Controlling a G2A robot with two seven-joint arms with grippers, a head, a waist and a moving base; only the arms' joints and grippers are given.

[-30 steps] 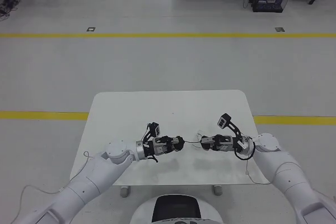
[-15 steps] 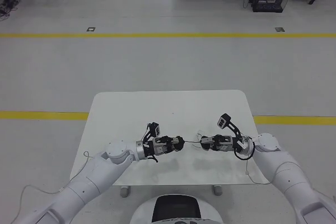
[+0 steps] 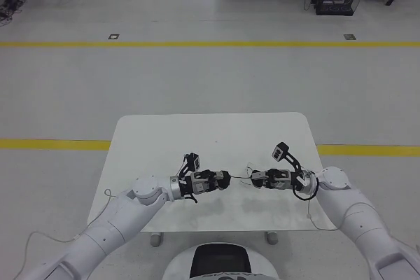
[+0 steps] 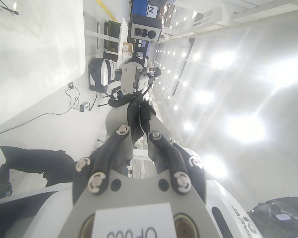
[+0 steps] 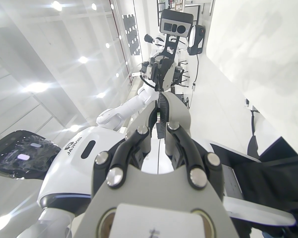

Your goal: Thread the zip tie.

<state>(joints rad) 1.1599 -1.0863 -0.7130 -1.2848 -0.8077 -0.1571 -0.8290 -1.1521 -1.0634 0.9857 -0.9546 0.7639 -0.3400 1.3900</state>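
Left gripper and right gripper each pinch narrowly one end of the zip tie, above the table about midway between its front and back edges, well apart from both side edges.

Arms: we see white rounded shells on the left arm and the right arm.
Wrist cameras: black boxes on black stalks behind each gripper, the left wrist camera and the right wrist camera.
Left gripper: black curved links, pale grey fingers, dark pads.
Right gripper: we note the same build.
Pivot pins: round, silver, on every link.
Base plate: grey, behind the links, white label.
Marking: dark logo on the white body shell.
Cable: thin black loop behind the right gripper.
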